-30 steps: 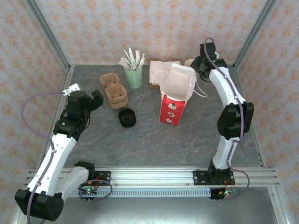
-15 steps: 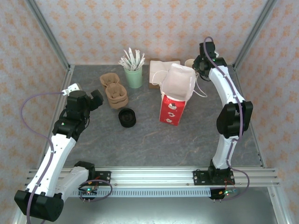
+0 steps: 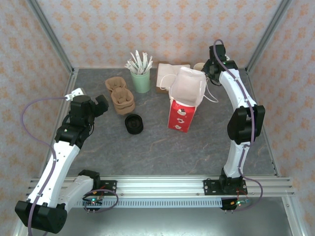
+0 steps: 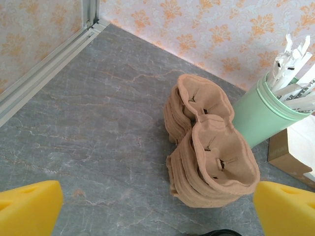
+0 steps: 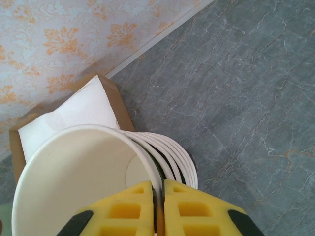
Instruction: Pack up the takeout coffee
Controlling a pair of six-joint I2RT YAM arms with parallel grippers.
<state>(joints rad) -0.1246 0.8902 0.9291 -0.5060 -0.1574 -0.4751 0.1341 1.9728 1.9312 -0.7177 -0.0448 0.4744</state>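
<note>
**Top cam: right hand at the cups, left hand by the carriers**

Your right hand (image 3: 207, 67) is at the far right corner of the tabletop (image 3: 147, 147), right against the cream paper cups (image 3: 199, 65). You can't read its grip from this angle. Your left hand (image 3: 102, 104) sits left of the brown pulp carrier stack (image 3: 121, 96), close to it but apart and aimed its way. The green cup (image 3: 141, 82) of white stir sticks (image 3: 140, 62) stands just right of the carriers. The black lids (image 3: 134, 124) lie just in front of them. The red-and-white bag (image 3: 182, 115) stands upright mid-table with its mouth open. The box of white napkins (image 3: 165, 74) is behind it.
</note>
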